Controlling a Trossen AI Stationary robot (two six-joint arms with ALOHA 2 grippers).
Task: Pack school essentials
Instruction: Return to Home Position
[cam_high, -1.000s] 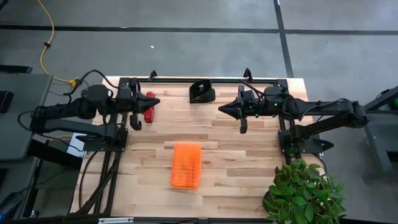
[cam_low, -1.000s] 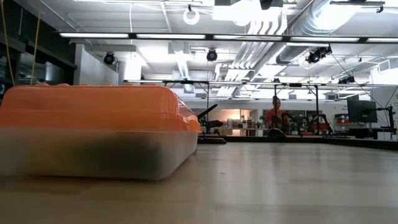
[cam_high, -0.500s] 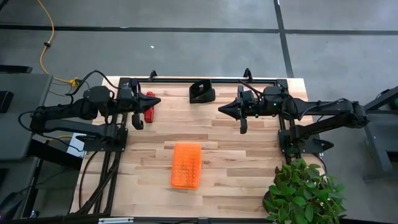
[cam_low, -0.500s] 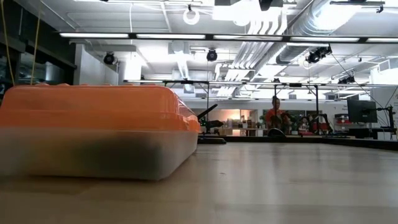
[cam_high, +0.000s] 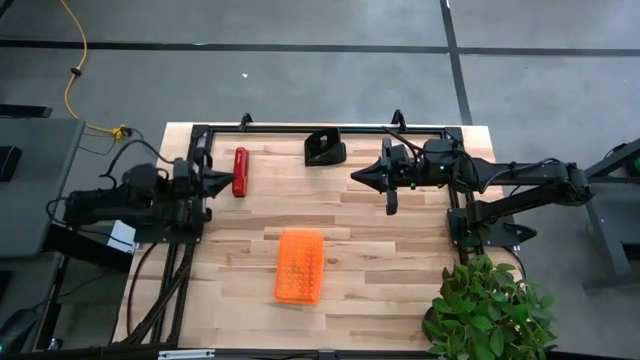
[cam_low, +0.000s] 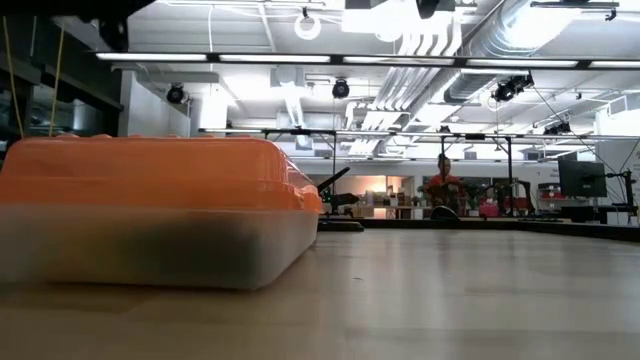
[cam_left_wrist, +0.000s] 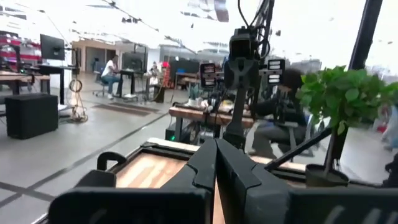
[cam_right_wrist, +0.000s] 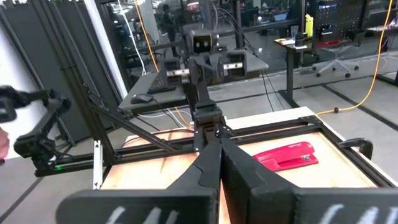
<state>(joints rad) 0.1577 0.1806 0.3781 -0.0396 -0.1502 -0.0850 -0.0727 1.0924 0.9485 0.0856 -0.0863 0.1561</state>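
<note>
We cannot tell if the packing is done. Going across the table (cam_high: 400, 260) from left to right, we see a red stapler (cam_high: 240, 171) near the far left corner. Next comes a black block (cam_high: 325, 149) at the far edge, and then the orange box (cam_high: 300, 265) in the middle, nearer the front. Its lid is down. No school things but the stapler lie loose on the wood, so we guess the others are inside. In the low view a dark shape shows through the box's cloudy bottom part, but we cannot tell what it is. The stapler may still be left to pack. The left arm is folded along the left edge of the table. The left gripper (cam_high: 222, 182) points toward the middle, high above the table and not touching the red stapler. Its fingers (cam_left_wrist: 202, 168) are pressed together and hold nothing. The right arm reaches in from the right side, up off the wood. The right gripper (cam_high: 360, 175) points left toward the middle, well apart from the box. Its fingers (cam_right_wrist: 208, 165) are pressed together too, with nothing between them. A leafy plant (cam_high: 488, 308) sits at the front right corner.
</note>
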